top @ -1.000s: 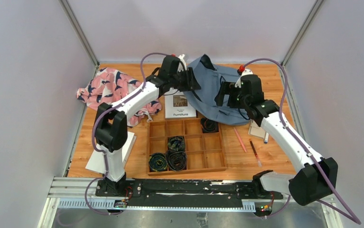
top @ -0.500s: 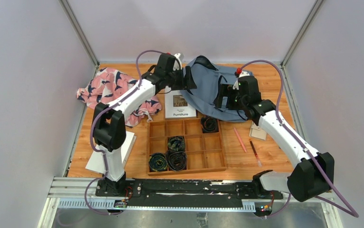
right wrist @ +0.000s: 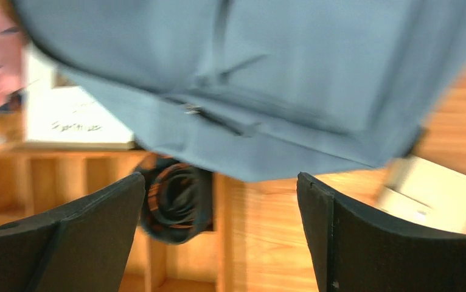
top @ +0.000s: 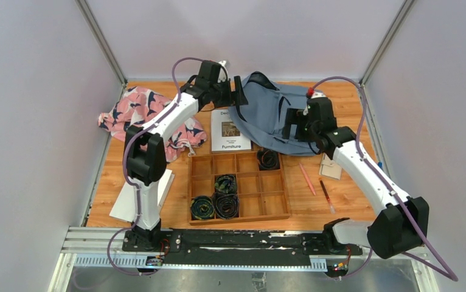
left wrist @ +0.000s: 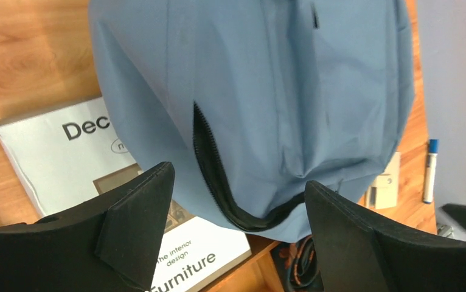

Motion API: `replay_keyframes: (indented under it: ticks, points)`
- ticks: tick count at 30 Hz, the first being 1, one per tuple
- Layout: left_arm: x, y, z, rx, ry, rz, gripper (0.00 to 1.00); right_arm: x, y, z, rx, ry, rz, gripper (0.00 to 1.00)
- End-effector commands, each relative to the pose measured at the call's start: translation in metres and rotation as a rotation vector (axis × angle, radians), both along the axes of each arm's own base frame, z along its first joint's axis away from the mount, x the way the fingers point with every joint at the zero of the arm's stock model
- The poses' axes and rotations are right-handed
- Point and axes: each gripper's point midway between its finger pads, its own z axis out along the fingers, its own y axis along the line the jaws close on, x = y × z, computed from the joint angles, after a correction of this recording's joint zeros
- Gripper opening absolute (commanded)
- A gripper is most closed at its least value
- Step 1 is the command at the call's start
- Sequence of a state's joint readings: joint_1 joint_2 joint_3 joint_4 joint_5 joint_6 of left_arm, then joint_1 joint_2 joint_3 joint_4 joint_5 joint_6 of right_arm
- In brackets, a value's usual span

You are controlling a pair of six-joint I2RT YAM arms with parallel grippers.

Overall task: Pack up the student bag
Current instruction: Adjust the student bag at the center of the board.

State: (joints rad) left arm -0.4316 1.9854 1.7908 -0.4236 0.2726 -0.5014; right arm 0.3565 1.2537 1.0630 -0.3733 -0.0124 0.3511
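Note:
The slate-blue student bag [top: 273, 112] lies at the back of the table, its near edge over the tray's far rim. In the left wrist view the bag [left wrist: 261, 85] shows a partly open dark zipper [left wrist: 209, 164]. My left gripper [top: 238, 92] hovers at the bag's left edge, open, with nothing between its fingers [left wrist: 139, 225]. My right gripper [top: 291, 129] hangs over the bag's near right edge, also open and empty. In the right wrist view, blurred, the bag [right wrist: 249, 73] fills the upper half above that gripper [right wrist: 221, 210].
A white book titled Furniture [top: 229, 131] lies partly under the bag's left side. The wooden compartment tray [top: 273, 204] holds rolled dark ties [top: 218, 198], one [right wrist: 176, 201] by the bag's edge. Pink patterned cloth [top: 139, 112] lies left. Pencils [top: 316, 185], a card [top: 329, 167] and a marker [left wrist: 429, 161] lie right.
My left gripper has opened, let go of the bag's left edge and drawn back toward the far left. More of the book now shows. The right gripper shifted slightly.

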Motion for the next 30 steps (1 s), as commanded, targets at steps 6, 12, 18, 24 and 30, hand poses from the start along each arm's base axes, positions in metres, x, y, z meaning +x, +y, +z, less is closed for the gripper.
replay_keyframes:
  ticks: [6,12,18,24,30]
  points:
    - [-0.009,-0.004,-0.024,-0.004,0.078,-0.024,0.86,-0.050,-0.252,-0.043,-0.304,0.304,-0.977,0.98]
    - [-0.017,0.001,-0.028,0.017,0.089,-0.029,0.86,-0.068,-0.272,-0.092,-0.311,0.439,-1.044,0.99]
    - [-0.019,0.006,-0.026,0.034,0.082,-0.016,0.87,-0.063,-0.250,-0.110,-0.238,0.456,-0.889,0.98]
    - [-0.023,0.006,-0.024,0.018,0.086,-0.014,0.87,-0.067,-0.255,-0.102,-0.261,0.426,-0.903,0.99]
    - [-0.015,0.016,-0.020,0.067,0.061,0.034,0.88,-0.058,-0.250,-0.093,-0.227,0.393,-0.858,0.99]
